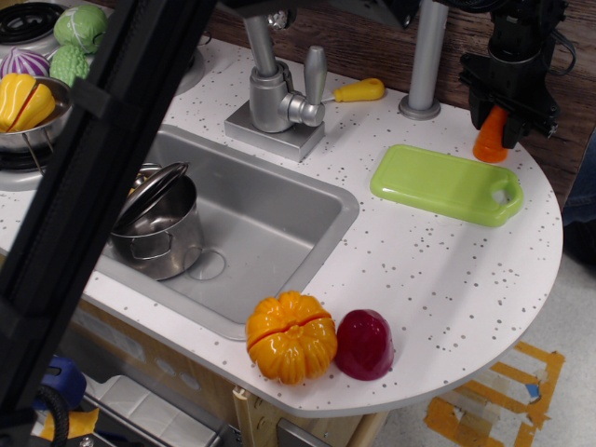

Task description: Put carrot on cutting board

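Observation:
The small orange carrot (491,140) stands upright on the white counter at the back right, just behind the far end of the lime-green cutting board (445,182). The black gripper (498,116) has come down over the carrot. Its jaws stand on either side of the carrot's upper part and hide the tip. They have closed on the carrot, touching both its sides. The carrot's base still rests on the counter. The board lies flat with its oval hole at the right end and nothing on it.
A ribbed orange pumpkin (291,336) and a dark red vegetable (364,344) sit at the front edge. A sink (270,223) holds a steel pot (158,223). A faucet (277,88), a yellow-handled utensil (358,90) and a grey post (424,65) stand at the back.

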You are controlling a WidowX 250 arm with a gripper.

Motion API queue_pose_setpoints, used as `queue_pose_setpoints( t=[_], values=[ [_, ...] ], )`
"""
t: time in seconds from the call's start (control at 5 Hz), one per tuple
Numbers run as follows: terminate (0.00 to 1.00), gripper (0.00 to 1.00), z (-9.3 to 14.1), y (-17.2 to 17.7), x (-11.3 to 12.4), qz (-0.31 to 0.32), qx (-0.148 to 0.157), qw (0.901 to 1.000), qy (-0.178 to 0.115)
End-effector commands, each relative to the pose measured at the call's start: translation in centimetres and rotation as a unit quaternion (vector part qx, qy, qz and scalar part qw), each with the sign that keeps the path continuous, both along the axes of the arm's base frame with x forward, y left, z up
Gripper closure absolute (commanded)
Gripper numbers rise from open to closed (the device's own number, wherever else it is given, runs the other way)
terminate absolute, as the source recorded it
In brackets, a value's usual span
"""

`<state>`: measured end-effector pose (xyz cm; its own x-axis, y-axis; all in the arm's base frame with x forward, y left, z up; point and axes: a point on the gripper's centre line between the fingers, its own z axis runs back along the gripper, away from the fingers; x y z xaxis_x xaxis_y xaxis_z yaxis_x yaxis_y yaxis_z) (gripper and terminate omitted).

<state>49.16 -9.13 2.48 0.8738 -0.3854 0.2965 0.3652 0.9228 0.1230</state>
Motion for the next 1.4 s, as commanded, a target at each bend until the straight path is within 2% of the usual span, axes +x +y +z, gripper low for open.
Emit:
queue_pose_setpoints(
  t=[0.0, 0.4, 0.6, 1.0, 1.2],
  values=[
    [0.00, 1.00, 8.5, 0.7, -1.5, 0.003, 0.054, 0.9985, -0.011],
    [0.00, 1.00, 9.5, 2.0, -4.7, 0.003, 0.066, 0.9978, 0.007],
    [0.00, 1.00, 8.8, 2.7, -5.9, 0.015, 0.062, 0.9979, 0.006],
    [0.00, 1.00, 6.0, 3.2, -7.5, 0.016, 0.024, 0.9995, -0.010],
    [0.00, 0.00, 5.3, 3.0, -7.6, 0.017, 0.009, 0.9996, -0.019]
  ],
)
